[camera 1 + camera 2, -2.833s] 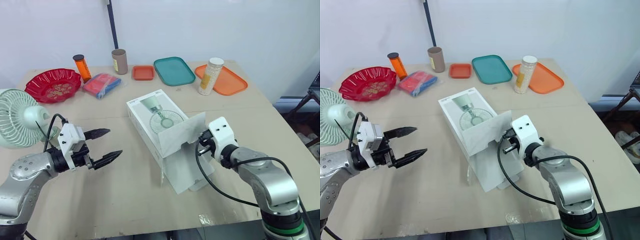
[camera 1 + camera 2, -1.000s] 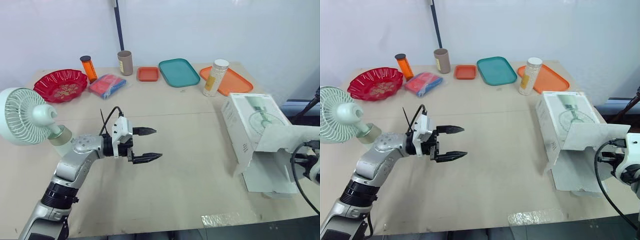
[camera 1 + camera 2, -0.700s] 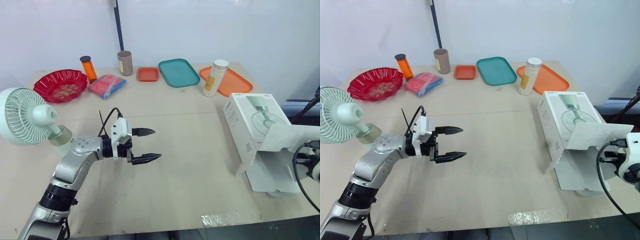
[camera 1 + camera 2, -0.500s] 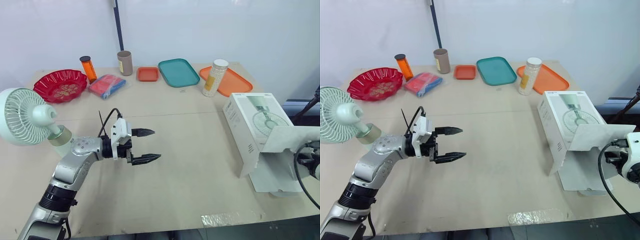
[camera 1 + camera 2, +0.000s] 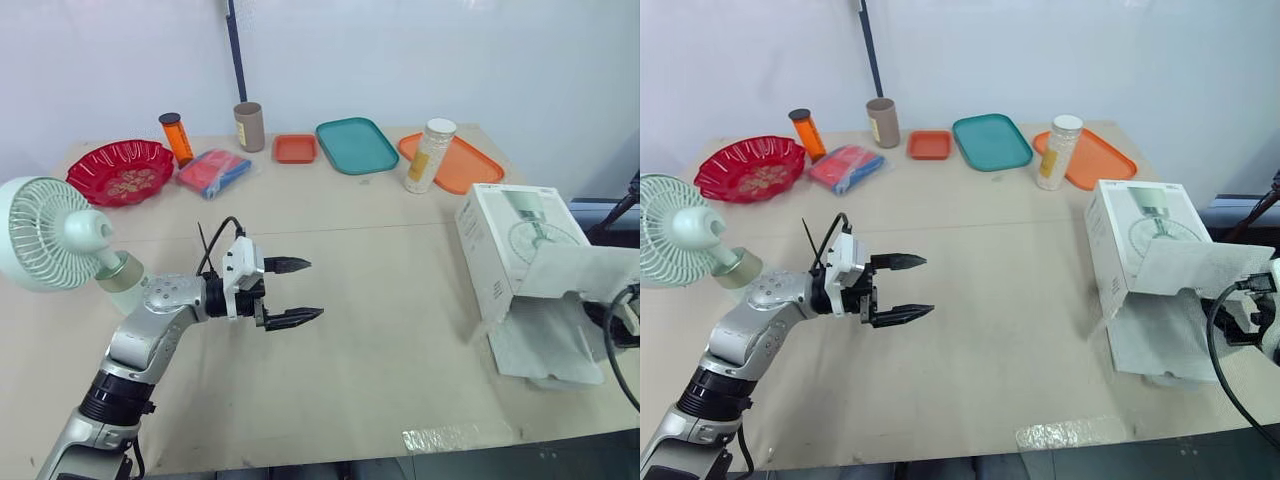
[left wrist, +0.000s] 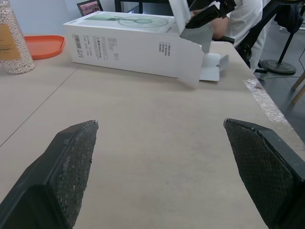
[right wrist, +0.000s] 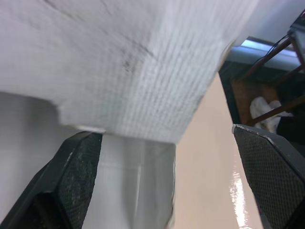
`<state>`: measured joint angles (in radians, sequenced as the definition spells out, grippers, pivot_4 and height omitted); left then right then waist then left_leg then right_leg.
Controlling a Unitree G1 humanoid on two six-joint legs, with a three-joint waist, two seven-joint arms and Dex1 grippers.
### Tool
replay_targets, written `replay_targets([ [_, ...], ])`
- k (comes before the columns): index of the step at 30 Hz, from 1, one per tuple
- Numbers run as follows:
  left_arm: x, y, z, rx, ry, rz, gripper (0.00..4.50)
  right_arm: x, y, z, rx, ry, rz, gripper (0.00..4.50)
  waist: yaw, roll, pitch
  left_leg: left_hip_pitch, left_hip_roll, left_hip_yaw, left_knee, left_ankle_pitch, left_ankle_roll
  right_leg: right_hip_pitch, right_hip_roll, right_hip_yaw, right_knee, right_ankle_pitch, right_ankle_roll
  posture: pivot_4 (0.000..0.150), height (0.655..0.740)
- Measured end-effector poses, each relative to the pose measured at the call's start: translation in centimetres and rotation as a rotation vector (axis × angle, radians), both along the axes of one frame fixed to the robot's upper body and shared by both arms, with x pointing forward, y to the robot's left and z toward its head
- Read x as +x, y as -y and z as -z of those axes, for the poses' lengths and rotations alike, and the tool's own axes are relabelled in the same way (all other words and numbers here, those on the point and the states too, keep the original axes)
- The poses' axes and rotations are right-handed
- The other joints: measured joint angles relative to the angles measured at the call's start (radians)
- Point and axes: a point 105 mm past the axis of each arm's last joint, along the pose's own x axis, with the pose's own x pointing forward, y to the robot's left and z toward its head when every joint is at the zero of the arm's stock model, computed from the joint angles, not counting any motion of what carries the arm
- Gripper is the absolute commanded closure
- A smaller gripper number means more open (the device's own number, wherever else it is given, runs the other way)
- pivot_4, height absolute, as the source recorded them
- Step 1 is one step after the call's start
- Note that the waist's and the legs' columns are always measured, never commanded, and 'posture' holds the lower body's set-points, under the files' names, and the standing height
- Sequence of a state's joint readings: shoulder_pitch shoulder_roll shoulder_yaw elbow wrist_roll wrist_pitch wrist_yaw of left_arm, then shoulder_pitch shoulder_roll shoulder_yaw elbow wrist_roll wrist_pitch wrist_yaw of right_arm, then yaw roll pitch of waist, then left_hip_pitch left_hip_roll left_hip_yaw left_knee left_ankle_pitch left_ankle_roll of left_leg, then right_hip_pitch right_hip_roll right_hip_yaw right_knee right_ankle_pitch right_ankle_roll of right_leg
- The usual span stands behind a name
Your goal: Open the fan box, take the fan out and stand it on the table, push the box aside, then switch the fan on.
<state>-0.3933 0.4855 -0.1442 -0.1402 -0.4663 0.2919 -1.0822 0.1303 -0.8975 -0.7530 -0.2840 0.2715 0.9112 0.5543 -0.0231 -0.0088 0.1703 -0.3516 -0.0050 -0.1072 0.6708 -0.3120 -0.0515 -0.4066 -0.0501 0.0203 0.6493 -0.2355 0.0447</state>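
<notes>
Danger lies mostly at the edges. Right claw [image 7: 167, 191], spread wide and gripping nothing, sits close at the open flap of the white cardboard fan box [image 5: 505, 240], which lies at the right rim of the beige worktop [image 5: 380, 340]; a shove that way could tip it off. Pale green desk fan [image 5: 50, 245] stands upright at the left edge, near the left claw [image 5: 314, 289], released and hovering mid-worktop. In reaching for the switch, a heavy nudge might topple that top-heavy fan.
</notes>
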Motion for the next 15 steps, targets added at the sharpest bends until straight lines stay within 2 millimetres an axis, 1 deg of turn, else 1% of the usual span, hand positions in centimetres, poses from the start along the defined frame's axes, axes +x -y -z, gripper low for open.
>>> replay_targets([
  [4,0.0,0.2,-0.1,0.002,0.001,0.018,0.00,-0.7,-0.2,-0.2,0.001,-0.005,0.012,0.04,0.000,0.000,0.000,0.000,0.000,0.000,0.000,0.000,0.000,0.000,0.000,0.000,0.000,0.000,0.000,0.150,0.7255],
  [5,-0.1,0.2,-0.1,0.003,0.001,0.023,0.00,-1.5,-0.4,-0.3,0.011,-0.012,0.016,0.04,0.000,0.000,0.000,0.000,0.000,0.000,0.000,0.000,0.000,0.000,0.000,0.000,0.000,0.000,0.000,0.150,0.7255],
  [6,0.0,0.2,0.0,0.003,-0.002,0.022,0.00,-1.8,-0.5,-0.5,0.009,-0.007,0.020,0.04,0.000,0.000,0.000,0.000,0.000,0.000,0.000,0.000,0.000,0.000,0.000,0.000,0.000,0.000,0.000,0.150,0.7255],
  [11,0.0,0.2,0.0,0.003,-0.003,0.023,0.00,-2.7,-0.7,-1.0,0.002,-0.013,0.019,0.04,0.000,0.000,0.000,0.000,0.000,0.000,0.000,0.000,0.000,0.001,0.000,0.000,0.000,0.000,0.000,0.150,0.7255],
  [12,0.0,0.2,0.0,0.003,-0.005,0.022,0.00,-3.9,-1.7,-1.5,0.016,-0.036,-0.027,0.04,0.001,0.002,-0.001,0.000,0.000,0.000,0.000,0.000,0.000,0.001,0.000,0.000,0.000,-0.001,0.001,0.150,0.7255],
  [13,0.0,0.3,0.1,0.002,-0.005,0.023,0.00,-4.5,-3.3,-2.2,0.041,-0.049,-0.114,0.04,0.001,0.002,-0.001,0.000,0.000,0.000,0.000,0.000,0.001,0.001,0.000,0.000,0.000,-0.001,0.001,0.150,0.7255],
  [14,-0.1,0.2,0.1,0.002,-0.006,0.023,0.00,-4.7,-4.3,-2.6,0.044,-0.055,-0.166,0.04,0.001,0.003,-0.001,0.000,0.000,0.000,0.000,0.000,0.001,0.001,0.000,0.001,0.000,-0.001,0.001,0.150,0.7255],
  [15,-0.1,0.2,0.1,0.002,-0.006,0.023,0.00,-4.7,-4.5,-2.7,0.044,-0.057,-0.176,0.04,0.001,0.003,-0.001,0.000,0.000,0.000,0.000,0.000,0.001,0.001,0.000,0.001,0.000,-0.001,0.001,0.150,0.7255],
])
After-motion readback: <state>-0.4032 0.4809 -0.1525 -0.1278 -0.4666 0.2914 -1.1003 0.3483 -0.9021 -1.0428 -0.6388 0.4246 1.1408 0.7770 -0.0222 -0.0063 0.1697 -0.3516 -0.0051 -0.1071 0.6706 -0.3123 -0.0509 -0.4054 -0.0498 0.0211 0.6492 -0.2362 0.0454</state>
